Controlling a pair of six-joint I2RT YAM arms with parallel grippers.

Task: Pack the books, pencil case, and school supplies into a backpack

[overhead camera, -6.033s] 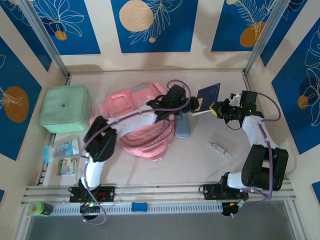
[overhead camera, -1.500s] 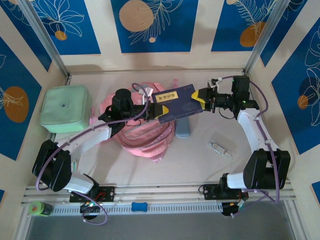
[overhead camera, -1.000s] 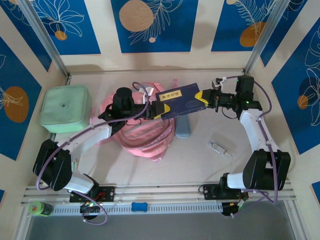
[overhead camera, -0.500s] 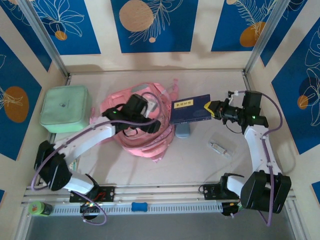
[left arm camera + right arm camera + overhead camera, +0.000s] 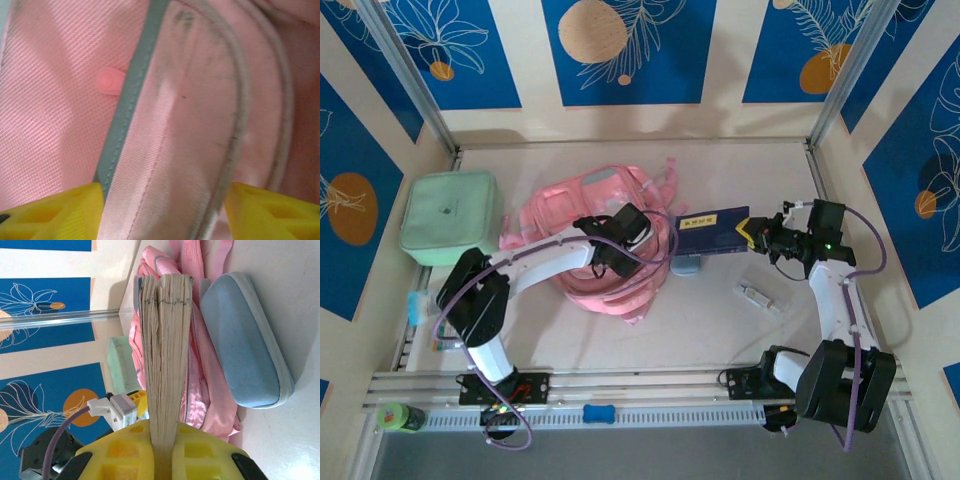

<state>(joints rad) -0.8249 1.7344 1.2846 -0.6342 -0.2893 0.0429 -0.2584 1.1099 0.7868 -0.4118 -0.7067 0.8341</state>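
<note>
Two grippers share this step, and it turns on where the book is aimed. The right gripper (image 5: 753,232) is clamped on one short end of the dark navy book (image 5: 713,228). Its yellow fingers press the covers from both sides, and the page edges show between them in the wrist view. The book's long axis runs straight out from the fingertips, in line with the gripper's reach. Its free end points at the pink backpack (image 5: 582,195), which lies directly ahead and just past that end. The pencil case (image 5: 245,340) rests on the table below and to one side of the book's free end, just beside the backpack's fabric.

The right arm rises from its base, and its wrist is bent across toward the other arm, carrying the book clear of the table. The left arm is folded at the elbow, its forearm stretched across the backpack. The left gripper (image 5: 622,235) is down on the backpack's side nearest the book, so it is much the closer of the two to the bag. Its fingers (image 5: 55,210) stand wide apart with a band of pink fabric lying between them, and whether they press that band cannot be told.

The next move probably needs a straight push along the book's length, which depends on the bag's mouth being held open ahead of it
</note>
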